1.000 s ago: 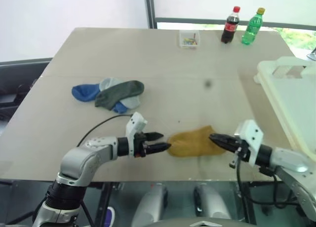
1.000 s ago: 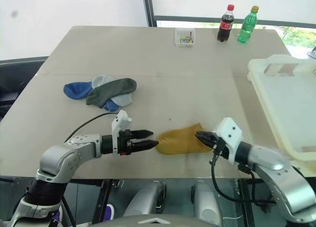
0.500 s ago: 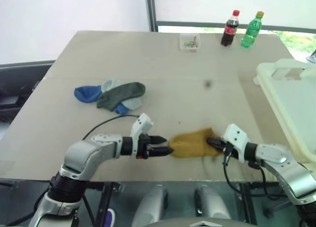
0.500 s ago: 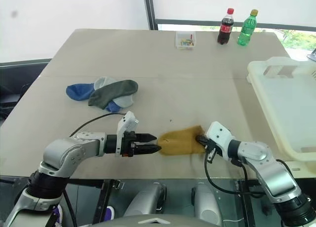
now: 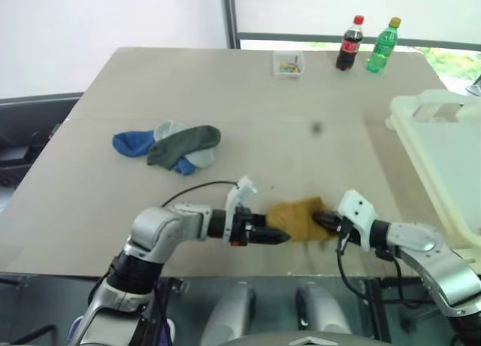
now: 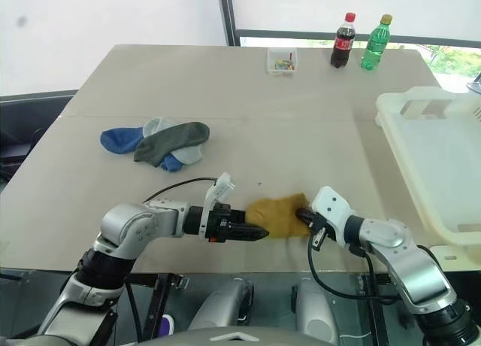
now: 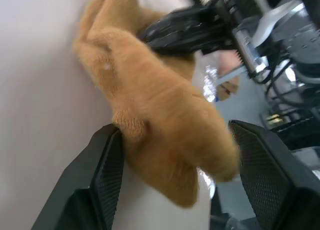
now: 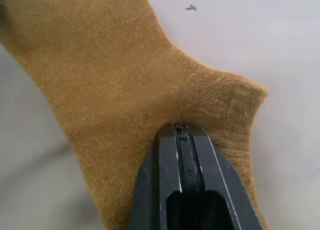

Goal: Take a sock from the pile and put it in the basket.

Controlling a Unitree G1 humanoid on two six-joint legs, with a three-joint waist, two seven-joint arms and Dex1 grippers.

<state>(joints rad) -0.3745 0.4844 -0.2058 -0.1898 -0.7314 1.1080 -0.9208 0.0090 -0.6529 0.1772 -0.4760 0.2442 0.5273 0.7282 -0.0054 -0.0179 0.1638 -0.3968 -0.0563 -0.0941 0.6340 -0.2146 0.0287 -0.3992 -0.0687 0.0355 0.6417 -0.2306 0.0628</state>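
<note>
Knitted mustard sock (image 8: 120, 85); apparently bunched.

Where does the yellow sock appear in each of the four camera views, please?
Left eye view: yellow sock at the near table edge, between the two grippers.
Right eye view: same place, low centre.
Left wrist view: it crosses the middle, lying between the open left fingers.
Right wrist view: it spreads above the shut right gripper.
Shared landmark: the right gripper, pinching the sock's end, seen also in the left wrist view.

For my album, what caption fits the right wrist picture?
Shut right tool pinching the yellow sock on the table.
</note>
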